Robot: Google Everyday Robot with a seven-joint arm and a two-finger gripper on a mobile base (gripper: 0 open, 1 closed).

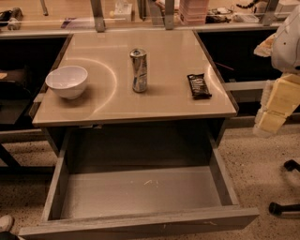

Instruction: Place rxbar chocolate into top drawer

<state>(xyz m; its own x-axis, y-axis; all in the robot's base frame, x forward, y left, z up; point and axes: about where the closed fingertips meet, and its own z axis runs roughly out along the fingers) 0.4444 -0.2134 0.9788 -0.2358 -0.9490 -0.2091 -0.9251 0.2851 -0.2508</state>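
The rxbar chocolate (199,86), a small flat bar in a black wrapper with white lettering, lies on the right side of the beige tabletop (117,101). The top drawer (140,192) is pulled out wide below the table's front edge, and its pale scuffed floor is bare. My gripper (276,110), with cream-coloured parts below a white arm, hangs at the right edge of the view. It is off the table's right side, apart from the bar and holding nothing that I can see.
A silver can (138,70) stands upright mid-table. A white bowl (67,81) sits at the left. Dark shelving flanks the table on both sides. Clutter lines the back counter (187,14). Black legs (283,208) stand on the speckled floor at the lower right.
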